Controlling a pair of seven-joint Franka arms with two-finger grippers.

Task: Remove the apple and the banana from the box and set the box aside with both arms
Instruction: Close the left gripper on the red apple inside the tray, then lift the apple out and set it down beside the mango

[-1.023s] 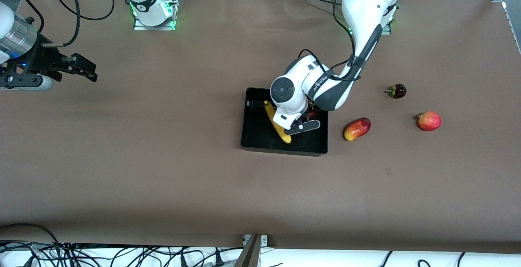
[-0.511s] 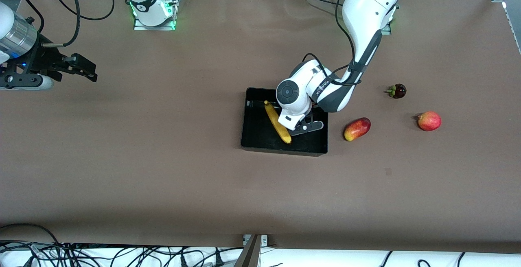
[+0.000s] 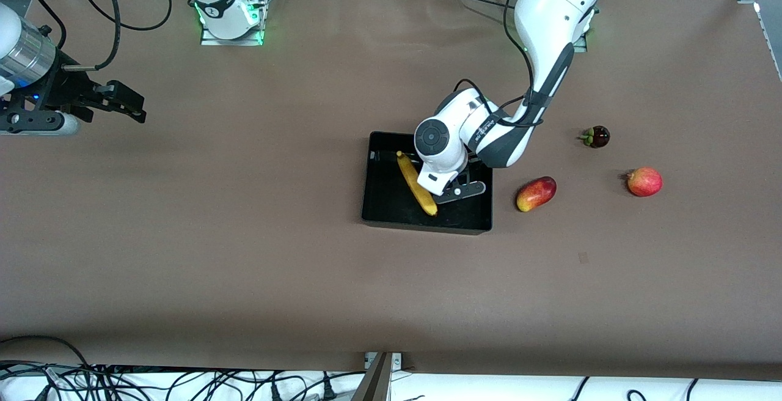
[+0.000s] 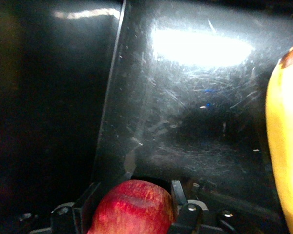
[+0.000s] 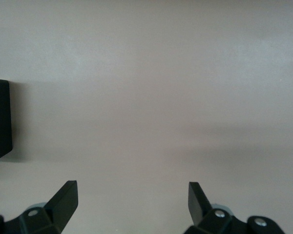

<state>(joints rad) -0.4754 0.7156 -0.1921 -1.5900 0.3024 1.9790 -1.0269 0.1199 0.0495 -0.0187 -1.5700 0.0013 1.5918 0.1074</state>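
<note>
Left pincer (image 4: 132, 214), frame centre, grips the apple (image 4: 132, 207) inside the box (image 3: 391, 208) beside the banana (image 3: 416, 184); right pincer (image 5: 132, 200) waits open, upper corner.

1. A brown table (image 3: 244, 236) carries everything.
2. A black open-top box (image 3: 391, 208) rests near its middle.
3. Toward the left arm's end lie a red-and-yellow mango (image 3: 536, 194), a red round fruit (image 3: 644, 181) with a nub, and a small dark fruit (image 3: 596, 137), each well apart.
</note>
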